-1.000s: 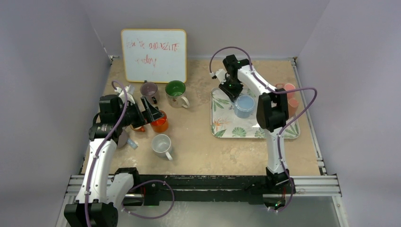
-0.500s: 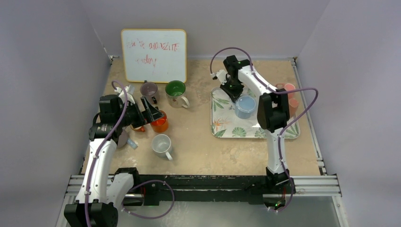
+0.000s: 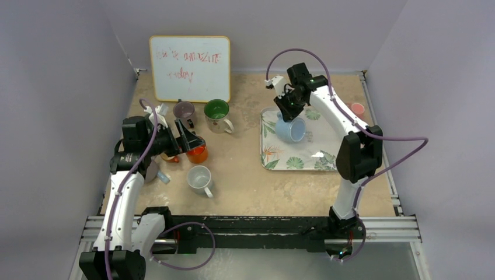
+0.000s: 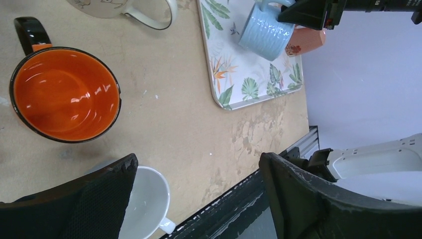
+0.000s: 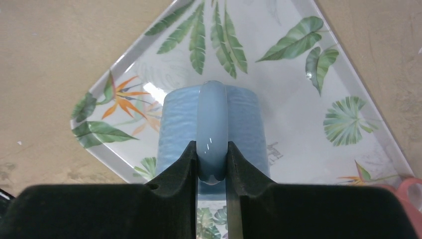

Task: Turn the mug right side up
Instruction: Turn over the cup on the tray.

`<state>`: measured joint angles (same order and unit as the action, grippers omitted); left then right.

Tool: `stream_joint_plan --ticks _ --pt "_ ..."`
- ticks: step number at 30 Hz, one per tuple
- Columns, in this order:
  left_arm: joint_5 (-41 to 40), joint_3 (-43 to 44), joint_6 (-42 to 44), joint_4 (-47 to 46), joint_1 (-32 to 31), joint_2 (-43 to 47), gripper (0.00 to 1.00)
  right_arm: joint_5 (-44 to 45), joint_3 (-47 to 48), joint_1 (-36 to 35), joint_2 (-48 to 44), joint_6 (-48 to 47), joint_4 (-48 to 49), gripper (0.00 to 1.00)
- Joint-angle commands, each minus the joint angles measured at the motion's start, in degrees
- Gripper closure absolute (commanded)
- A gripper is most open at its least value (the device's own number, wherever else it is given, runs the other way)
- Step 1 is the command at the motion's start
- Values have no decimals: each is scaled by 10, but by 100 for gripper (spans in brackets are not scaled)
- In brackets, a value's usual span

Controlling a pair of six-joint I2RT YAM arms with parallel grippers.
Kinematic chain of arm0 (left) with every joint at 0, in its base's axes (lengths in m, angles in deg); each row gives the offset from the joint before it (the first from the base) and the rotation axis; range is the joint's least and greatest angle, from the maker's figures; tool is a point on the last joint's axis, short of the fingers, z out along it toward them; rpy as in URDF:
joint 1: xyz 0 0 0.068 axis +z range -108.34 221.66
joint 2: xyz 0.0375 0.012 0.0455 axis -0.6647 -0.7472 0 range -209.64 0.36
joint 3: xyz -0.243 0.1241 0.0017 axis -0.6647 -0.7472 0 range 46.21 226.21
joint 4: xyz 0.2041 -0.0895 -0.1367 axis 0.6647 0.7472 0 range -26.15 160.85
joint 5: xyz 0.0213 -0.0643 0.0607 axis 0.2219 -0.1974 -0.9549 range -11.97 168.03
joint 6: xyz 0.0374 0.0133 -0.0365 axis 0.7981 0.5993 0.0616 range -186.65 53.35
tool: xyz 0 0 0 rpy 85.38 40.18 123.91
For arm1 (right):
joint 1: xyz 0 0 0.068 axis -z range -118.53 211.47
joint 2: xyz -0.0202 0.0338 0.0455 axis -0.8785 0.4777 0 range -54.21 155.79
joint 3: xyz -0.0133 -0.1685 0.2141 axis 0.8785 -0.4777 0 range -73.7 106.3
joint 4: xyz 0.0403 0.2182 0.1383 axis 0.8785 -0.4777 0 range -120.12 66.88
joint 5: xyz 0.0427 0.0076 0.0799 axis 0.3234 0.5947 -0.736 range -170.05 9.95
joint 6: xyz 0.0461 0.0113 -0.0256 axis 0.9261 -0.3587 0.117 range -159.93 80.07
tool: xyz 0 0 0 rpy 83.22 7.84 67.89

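The light blue ribbed mug (image 3: 290,130) hangs tilted above the leaf-print tray (image 3: 274,161). My right gripper (image 3: 291,102) is shut on its handle. In the right wrist view the handle (image 5: 212,119) runs up between the two black fingers (image 5: 212,152), with the mug body (image 5: 174,124) behind it over the tray (image 5: 298,99). The left wrist view shows the mug (image 4: 266,32) in the far corner. My left gripper (image 3: 190,140) hovers open (image 4: 197,162) over the table with nothing between its fingers.
An orange mug (image 3: 198,154) and a white mug (image 3: 199,178) stand by the left gripper. A green mug (image 3: 217,111), a purple mug (image 3: 184,109) and a whiteboard (image 3: 190,67) are behind them. A salmon cup (image 3: 357,109) stands past the tray's right edge.
The right gripper closed on the blue mug's handle, then lifted and tipped the mug above the tray. The left arm stayed where it was.
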<state>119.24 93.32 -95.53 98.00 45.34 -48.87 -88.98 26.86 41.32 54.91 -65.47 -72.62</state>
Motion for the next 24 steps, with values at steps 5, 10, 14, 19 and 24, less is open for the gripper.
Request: stream_joint_plan --ticks 5,10,14,19,24 --pt "58 -5 3 -63 -1 -2 10 -106 -77 -3 -103 26 106 100" --pt "110 -7 -53 -140 -2 -39 14 -172 -138 -3 -151 50 179 100" --pt "126 -8 -89 -220 -16 -34 18 -214 -169 -4 -184 71 220 100" --pt "78 34 -65 -211 -86 -47 19 -280 -217 -3 -234 110 279 100" --pt "58 36 -125 -301 -144 -80 19 -355 -301 -5 -302 193 407 100"
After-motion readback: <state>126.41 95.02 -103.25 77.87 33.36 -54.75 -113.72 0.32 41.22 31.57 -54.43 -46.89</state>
